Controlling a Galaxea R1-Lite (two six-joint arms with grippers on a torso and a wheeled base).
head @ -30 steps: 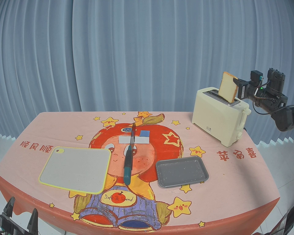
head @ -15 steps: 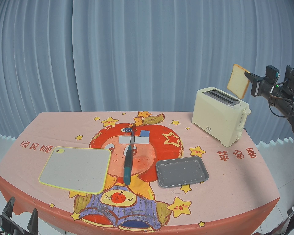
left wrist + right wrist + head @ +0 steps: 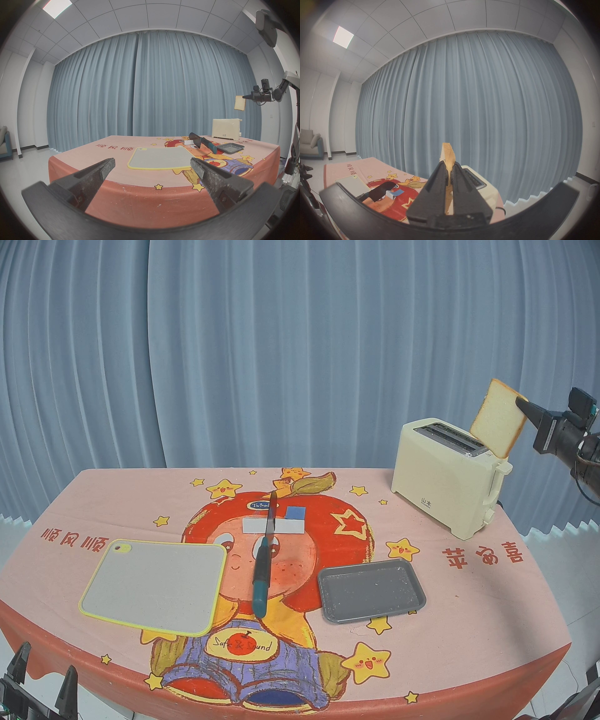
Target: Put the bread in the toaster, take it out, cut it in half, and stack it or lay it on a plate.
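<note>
1. Head view: The right gripper (image 3: 520,401) is shut tight on one edge of a flat slice of pale bread (image 3: 498,417) with a brown crust. The bread hangs in the air, tilted, out of the slots and over the right end of the cream box-shaped toaster (image 3: 447,474). The toaster stands at the far right of the table (image 3: 500,627), which has a pink cartoon cloth. Near the front left lies a grey cutting board (image 3: 153,585) with a yellow-green rim. Just beside it, to its right, lies a long knife (image 3: 262,565) with a blue-green handle. The blade rests on a small white and blue block (image 3: 289,525). A dark grey flat tray (image 3: 371,590) lies to the right of the knife.

2. Left wrist view: The left gripper (image 3: 152,162) sits low in front of the table, and its two dark fingers (image 3: 93,178) are wide apart with nothing between them. Far off, the bread (image 3: 240,102) hangs high above the toaster (image 3: 226,128), not touching it.

3. Right wrist view: The right gripper (image 3: 449,165) pinches the bread (image 3: 447,154) from both sides. The bread stands up on its edge between the two fingers. The toaster (image 3: 475,181) is below and behind it.
</note>
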